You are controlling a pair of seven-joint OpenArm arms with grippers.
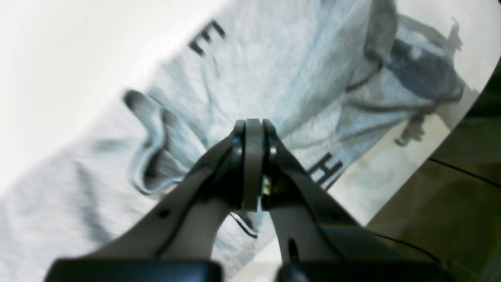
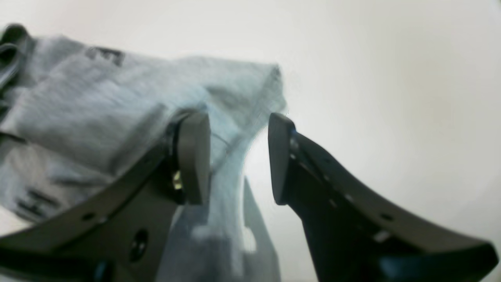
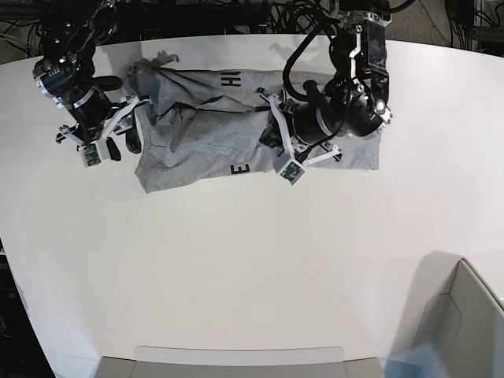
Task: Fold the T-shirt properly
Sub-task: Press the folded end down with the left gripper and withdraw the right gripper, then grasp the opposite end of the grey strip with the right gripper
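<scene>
The heather-grey T-shirt (image 3: 205,134) lies rumpled across the far part of the white table (image 3: 236,260), with black letters showing on its upper face. My left gripper (image 1: 253,126) hovers over the middle of the T-shirt (image 1: 282,70), jaws shut and no cloth visible between them. In the base view this left gripper (image 3: 266,120) sits right of the shirt's centre. My right gripper (image 2: 236,129) stands open at the edge of the T-shirt (image 2: 98,109), both fingers well above the cloth. The base view shows the right gripper (image 3: 130,118) at the shirt's left end.
The table's edge and dark floor (image 1: 450,176) lie just beyond the shirt in the left wrist view. A grey box (image 3: 465,315) stands at the near right corner and a grey tray rim (image 3: 236,362) along the near edge. Cables (image 3: 260,12) crowd the far side.
</scene>
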